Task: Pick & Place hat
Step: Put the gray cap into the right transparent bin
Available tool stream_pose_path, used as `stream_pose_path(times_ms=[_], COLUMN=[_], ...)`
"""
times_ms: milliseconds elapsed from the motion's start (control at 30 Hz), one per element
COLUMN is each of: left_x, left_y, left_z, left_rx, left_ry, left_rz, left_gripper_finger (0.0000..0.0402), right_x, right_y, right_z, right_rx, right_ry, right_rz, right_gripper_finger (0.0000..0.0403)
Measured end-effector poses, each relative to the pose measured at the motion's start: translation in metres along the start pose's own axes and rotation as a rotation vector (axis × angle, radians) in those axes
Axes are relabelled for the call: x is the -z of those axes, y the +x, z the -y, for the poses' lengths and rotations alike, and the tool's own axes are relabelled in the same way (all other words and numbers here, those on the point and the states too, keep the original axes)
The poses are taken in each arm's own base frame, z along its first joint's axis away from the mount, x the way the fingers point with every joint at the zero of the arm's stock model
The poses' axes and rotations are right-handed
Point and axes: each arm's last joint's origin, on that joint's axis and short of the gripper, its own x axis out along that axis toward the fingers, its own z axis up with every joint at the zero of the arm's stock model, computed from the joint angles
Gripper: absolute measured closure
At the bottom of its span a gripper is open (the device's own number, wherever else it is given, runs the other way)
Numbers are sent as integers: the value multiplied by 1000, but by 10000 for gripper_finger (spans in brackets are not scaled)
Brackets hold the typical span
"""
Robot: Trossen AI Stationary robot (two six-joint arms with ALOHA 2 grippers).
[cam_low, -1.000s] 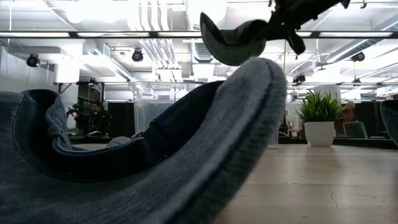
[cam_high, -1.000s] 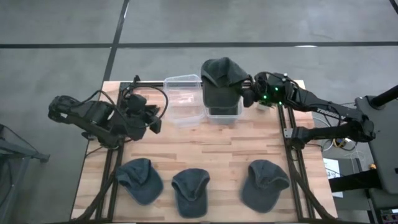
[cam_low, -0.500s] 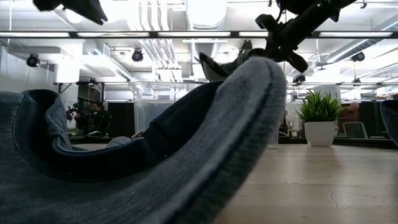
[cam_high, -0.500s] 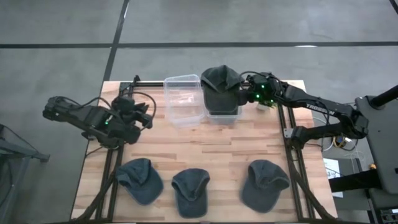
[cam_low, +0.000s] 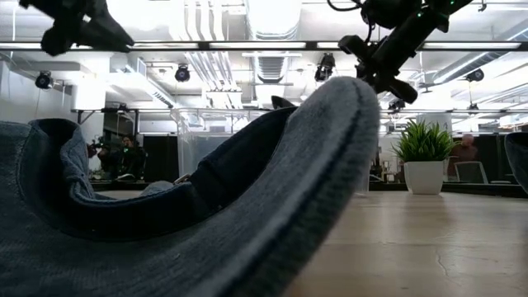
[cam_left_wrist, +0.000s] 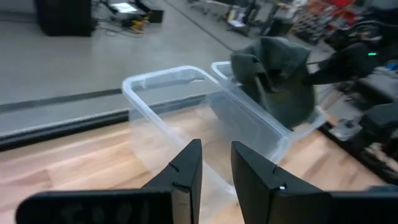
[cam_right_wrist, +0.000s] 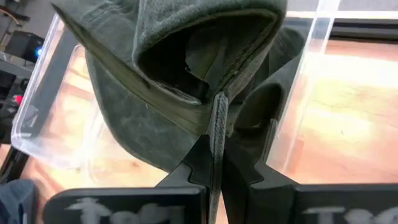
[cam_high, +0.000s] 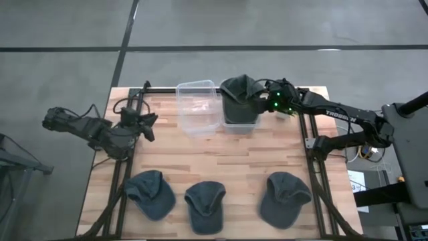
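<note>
A: High view: table (cam_high: 267, 161), two bins (cam_high: 198, 107) at twelve o'clock. Where's the hat (cam_high: 239, 94)?

B: Hanging into the right bin, right gripper (cam_high: 264, 102) pinching its edge.

A: Next?

B: Probably releasing. Left gripper (cam_high: 148, 120), at nine o'clock, is waiting, fingers slightly apart, holding nothing.

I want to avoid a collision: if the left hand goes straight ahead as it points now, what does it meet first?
Probably the empty clear bin, directly ahead of the left hand; the bin with the hat lies beyond. Depth is uncertain.

Right claw (cam_right_wrist: 214, 163) pinching dark hat (cam_right_wrist: 180, 68), over clear bin (cam_right_wrist: 311, 81)
</note>
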Motion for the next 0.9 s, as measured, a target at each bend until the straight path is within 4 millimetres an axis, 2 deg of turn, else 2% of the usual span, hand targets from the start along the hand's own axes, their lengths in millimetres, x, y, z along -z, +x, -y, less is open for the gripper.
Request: stream_pose_path(times_ms=[333,467,567,900], left_x=[37,44,49,47], left_y=[7,9,10,9], left_z=[-26,-30,-32,-32], left_rx=[103,128,132,138], left_ry=[-77,-115,-120,-109], left_rz=[-3,1,-12,-7], left_gripper_finger=[323,323,323,323], right_x=[2,2,1,0], right_y=[17,16,14,12], right_z=[-1,-1,-2,-1], right_rx=[-5,-13,-21,-19], right_ry=[31,32,32,53], right_rz=[-58,-54,-47,-46], right_gripper_finger=[390,385,369,295])
